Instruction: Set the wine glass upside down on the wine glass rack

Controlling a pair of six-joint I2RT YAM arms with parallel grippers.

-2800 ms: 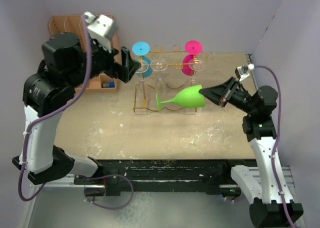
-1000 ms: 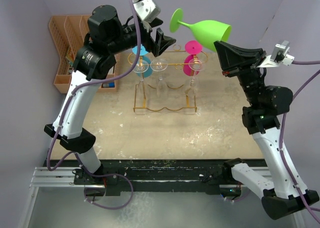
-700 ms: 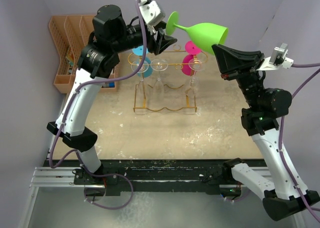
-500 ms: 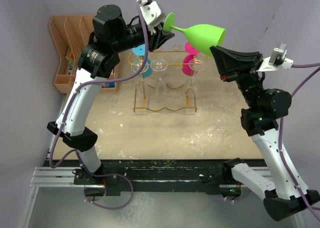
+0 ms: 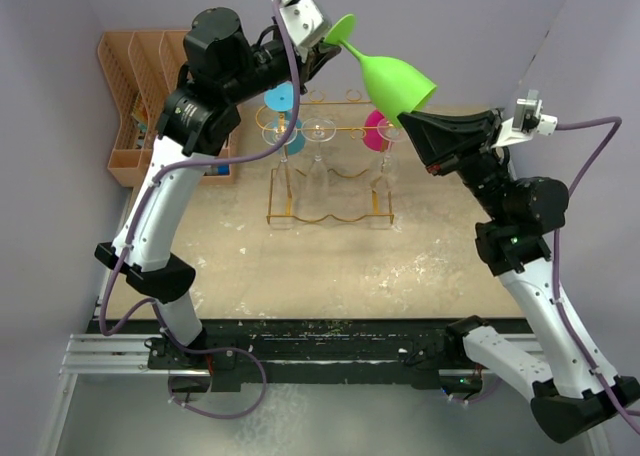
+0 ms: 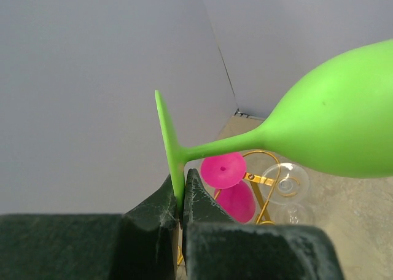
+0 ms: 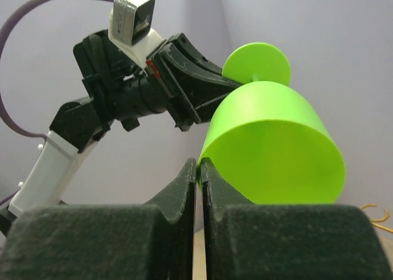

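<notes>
Top external view: wine glass rack (image 5: 348, 129) carries pink glass (image 5: 377, 132), blue glass (image 5: 281, 97)

Green wine glass (image 5: 395, 79) tilted aloft above golden wire rack (image 5: 300, 219).

Wine glass (image 5: 395, 76): opaque lime green, plastic in look, smooth, with a soft satin sheen.
Left pincer (image 6: 179, 197) and right pincer (image 7: 199, 169): fingers dark, matt and faintly grainy; rubber or plastic cannot be told.
Wine glass rack (image 5: 347, 128), below the left pincer: thin golden wire, metallic, glossy.
Clear glass (image 6: 284, 183) on it: transparent, shiny.
Pink glass (image 6: 223, 171) beside it: opaque, smooth, dull sheen.
Surface (image 5: 330, 276) beneath both pincers: beige, rough, scuffed with white patches.
</notes>
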